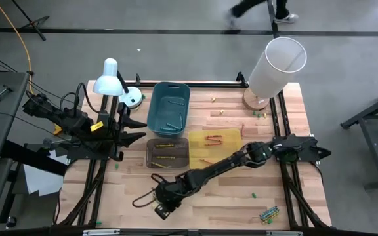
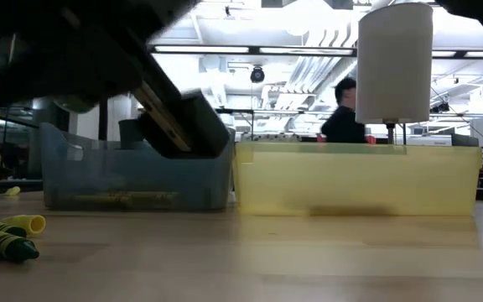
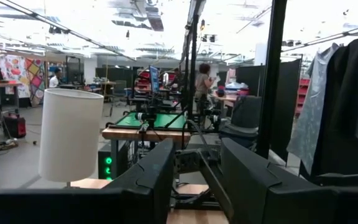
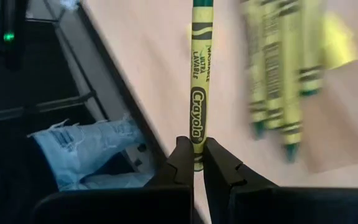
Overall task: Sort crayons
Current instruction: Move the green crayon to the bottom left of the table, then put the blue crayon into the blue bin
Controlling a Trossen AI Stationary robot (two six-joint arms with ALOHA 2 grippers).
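Note:
My right gripper (image 4: 194, 149) reaches low over the table's near left part (image 1: 163, 206), shut on a yellow-green crayon (image 4: 199, 81) with green lettering. Several more yellow-green crayons (image 4: 278, 81) lie on the wood beside it; the low view shows green and yellow crayons (image 2: 7, 235) lying on the table. Other crayons lie in the teal bin (image 1: 169, 108), the brown bin (image 1: 167, 153) and the yellow bin (image 1: 214, 141). A small bunch of crayons (image 1: 269, 214) lies near the front right. My left gripper (image 3: 194, 180) waits raised at the table's left (image 1: 136, 131), open and empty. My right gripper pinches the crayon's near end (image 4: 197, 134) between its two fingertips. The crayon runs on in line with the fingers, which slant down toward the table. Its far end leaves the wrist picture, so I cannot tell whether it touches the wood.
A tall white cylinder (image 1: 277, 65) stands at the far right corner, and a white desk lamp (image 1: 113, 78) at the far left. Loose bits (image 1: 254, 195) dot the wood. A person's jeans (image 4: 86, 149) show beyond the table's edge; another person (image 2: 342, 113) stands in the room behind.

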